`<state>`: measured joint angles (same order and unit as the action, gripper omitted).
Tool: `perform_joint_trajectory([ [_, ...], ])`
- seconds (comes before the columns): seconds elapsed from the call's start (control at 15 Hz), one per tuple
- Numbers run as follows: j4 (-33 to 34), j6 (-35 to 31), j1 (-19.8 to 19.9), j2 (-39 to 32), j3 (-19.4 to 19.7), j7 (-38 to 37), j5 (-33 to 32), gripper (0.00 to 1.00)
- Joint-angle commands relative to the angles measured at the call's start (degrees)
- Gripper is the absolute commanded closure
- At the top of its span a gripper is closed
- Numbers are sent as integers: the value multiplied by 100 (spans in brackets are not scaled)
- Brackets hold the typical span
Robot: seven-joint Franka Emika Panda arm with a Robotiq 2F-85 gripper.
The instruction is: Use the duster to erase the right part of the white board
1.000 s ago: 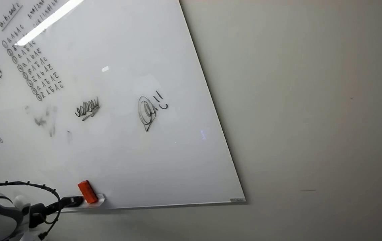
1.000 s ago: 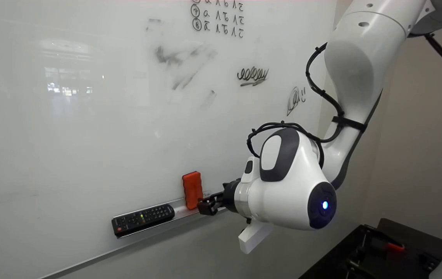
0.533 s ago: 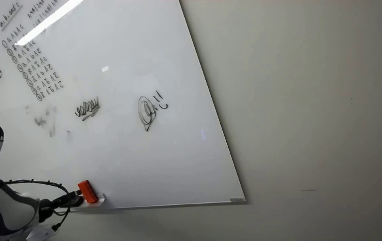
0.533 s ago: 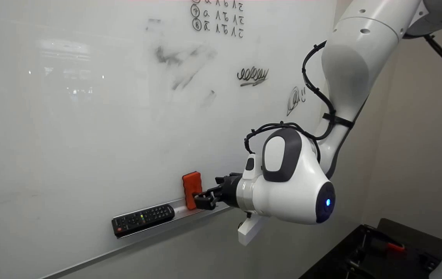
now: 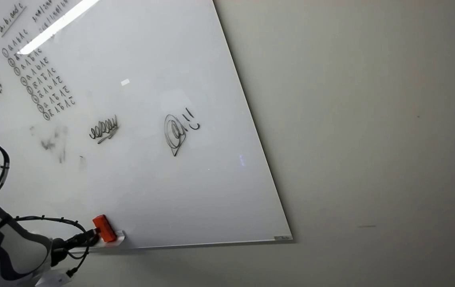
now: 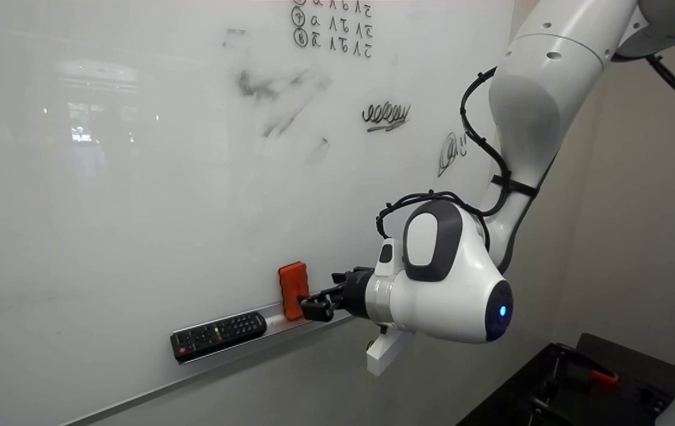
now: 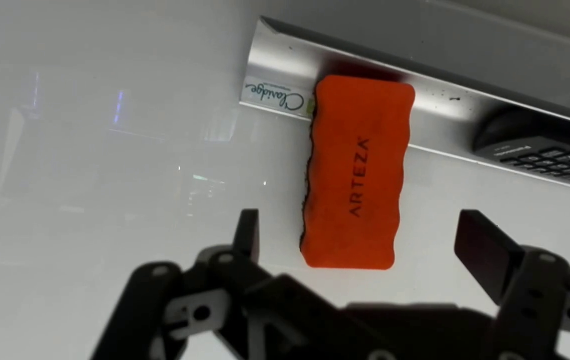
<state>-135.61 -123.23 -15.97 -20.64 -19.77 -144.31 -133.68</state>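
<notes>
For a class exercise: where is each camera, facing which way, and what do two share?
Exterior view, standing apart: faces white board, wall; robot arm lower left.
Exterior view, standing apart: looks obliquely across white board, remote; robot arm right.
Wrist view, wrist-mounted: faces duster; open gripper at bottom.
Both exterior views share duster, scribbles.

Spots duster (image 7: 357,172) between spread fingers (image 7: 487,255)

Shows orange-red face lettered ARTEZA, with one end in the tray (image 7: 285,55) and the rest over the board (image 7: 90,200). Shows gripper (image 7: 364,235) set wide, with a gap on each side between finger and duster. Catches Claridge label (image 7: 274,96) just beside duster, at tray's end, and, farther along the tray, dark remote (image 7: 547,145), cut off at view's right edge.
</notes>
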Motion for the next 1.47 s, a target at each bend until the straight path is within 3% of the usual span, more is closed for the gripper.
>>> perform_joint_trajectory([
  [0.0, 49, 137, 49, -94, -60, -36, -61, 0],
  [0.33, 215, 786, -37, -544, -39, -169, -471, 0],
  [0.8, 371, 1025, 87, -1007, -70, -804, -1144, 0],
  [0.87, 477, 1174, 817, -1129, -813, -536, -1230, 0],
  [1.13, 467, 1922, 2419, -1507, -2430, -516, -1601, 0],
  [1.27, 362, 2180, 3013, -1685, -2938, -506, -1688, 0],
  [1.4, 236, 2133, 3196, -1640, -3027, -487, -1393, 0],
])
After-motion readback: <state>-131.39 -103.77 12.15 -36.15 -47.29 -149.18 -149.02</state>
